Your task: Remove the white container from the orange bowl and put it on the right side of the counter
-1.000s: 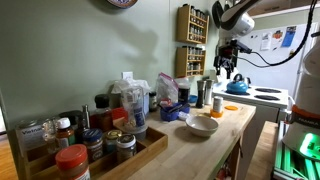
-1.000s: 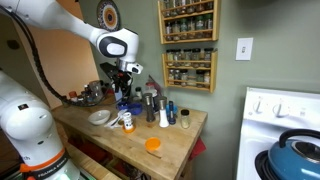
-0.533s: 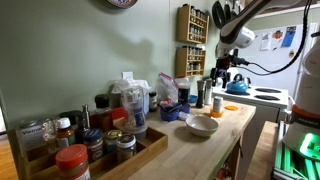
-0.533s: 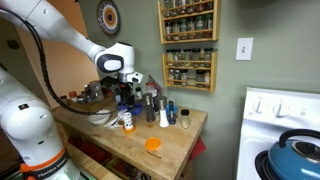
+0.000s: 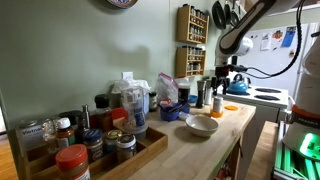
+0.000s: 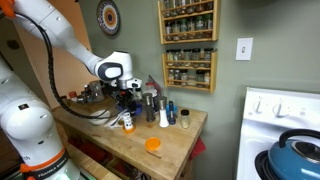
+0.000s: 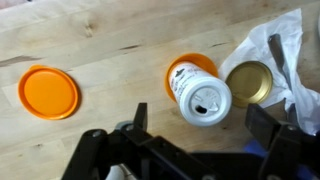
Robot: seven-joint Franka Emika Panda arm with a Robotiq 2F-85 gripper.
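The white container (image 7: 200, 97), a small upright cylinder with a white top and orange at its base, stands on the wooden counter (image 7: 100, 40). An orange bowl (image 7: 48, 92) lies to its right, apart from it. My gripper (image 7: 205, 125) is open, and its two fingers straddle the container from above without touching it. In both exterior views the gripper (image 5: 222, 86) (image 6: 125, 99) hangs just over the container (image 5: 217, 103) (image 6: 127, 122), and the orange bowl (image 5: 215, 114) (image 6: 152, 144) sits nearby on the counter (image 6: 172, 152).
A cream bowl (image 5: 201, 125) (image 6: 100, 117) sits close to the container. A loose brass-coloured lid (image 7: 250, 82) and a plastic bag (image 7: 285, 55) lie beside it. Dark and steel bottles (image 6: 158, 108) stand behind. The stove (image 5: 262, 97) with a blue kettle (image 5: 237, 86) borders the counter.
My arm has come down toward the counter, and the gripper now hangs low over the white container. The objects have not moved.
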